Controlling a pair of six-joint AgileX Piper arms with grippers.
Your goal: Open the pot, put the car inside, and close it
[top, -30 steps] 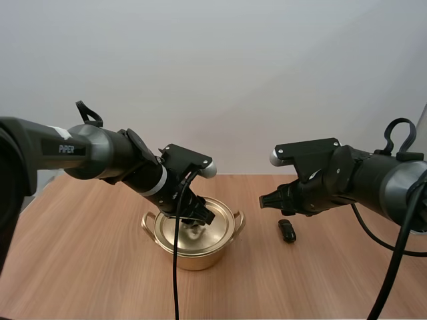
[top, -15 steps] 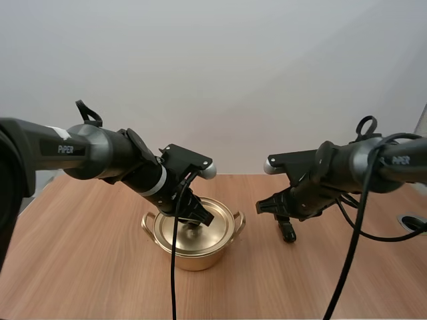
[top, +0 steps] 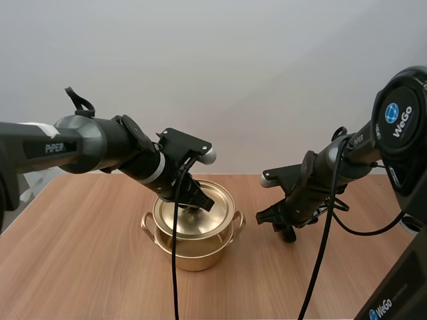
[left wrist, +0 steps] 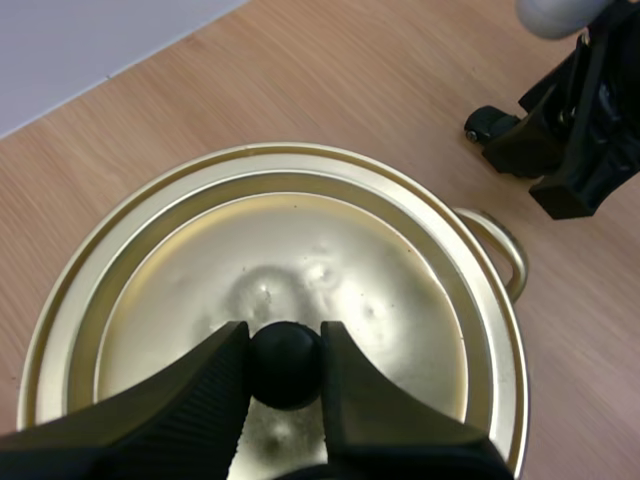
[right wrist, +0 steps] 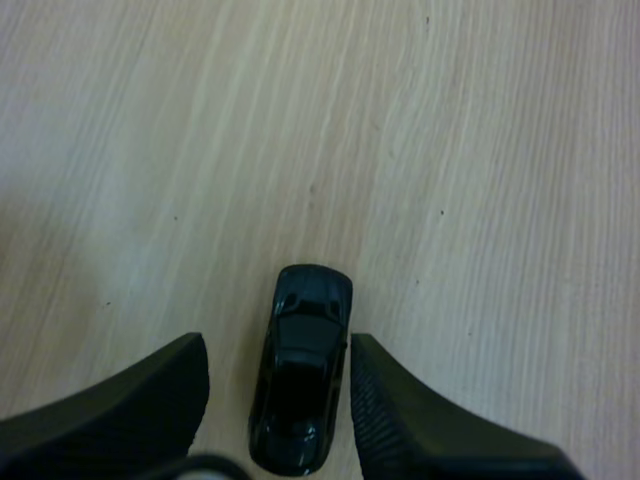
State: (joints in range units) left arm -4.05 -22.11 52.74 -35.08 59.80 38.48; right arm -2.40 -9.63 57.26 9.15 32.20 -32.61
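Observation:
A gold pot (top: 195,251) stands on the wooden table. Its gold lid (top: 192,215) hangs just above the rim, slightly tilted. My left gripper (top: 197,204) is shut on the lid's black knob (left wrist: 285,361), with the lid (left wrist: 330,260) spread below the fingers. A small black toy car (right wrist: 301,390) lies on the table right of the pot. My right gripper (right wrist: 278,352) is low over it, open, one finger on each side of the car and not touching it. In the high view the right gripper (top: 277,223) hides most of the car (top: 289,235).
One gold side handle (left wrist: 497,250) of the pot sticks out towards the right gripper (left wrist: 565,150). Bare wooden tabletop (top: 80,267) lies in front of and to the left of the pot.
My left gripper has lifted the lid off the pot. My right arm has swung down and now has its fingers on either side of the car.

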